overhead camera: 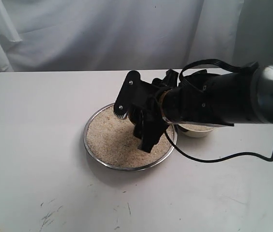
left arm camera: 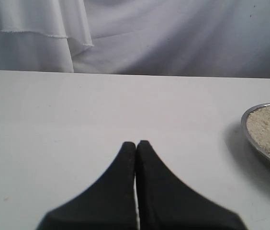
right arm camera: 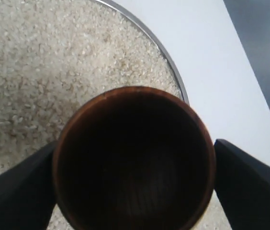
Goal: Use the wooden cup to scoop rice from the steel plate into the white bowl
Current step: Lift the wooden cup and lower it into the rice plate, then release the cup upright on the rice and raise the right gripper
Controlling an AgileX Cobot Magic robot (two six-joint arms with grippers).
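right end effector [right arm camera: 134,177] is clamping the round wooden cup [right arm camera: 135,143] over grainy rice [right arm camera: 39,72]; left end effector [left arm camera: 136,143] is sitting pinched closed

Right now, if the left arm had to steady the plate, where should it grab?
Take the plate by its thin raised rim at the left edge, coming in low from the left. It is too wide and shallow to grip anywhere else, and the right gripper with the cup covers the other side.

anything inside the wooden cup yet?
The wooden cup looks empty: only dark wood shows inside, while the rice lies below it on the steel plate. Its shadowed bottom could hide stray grains.
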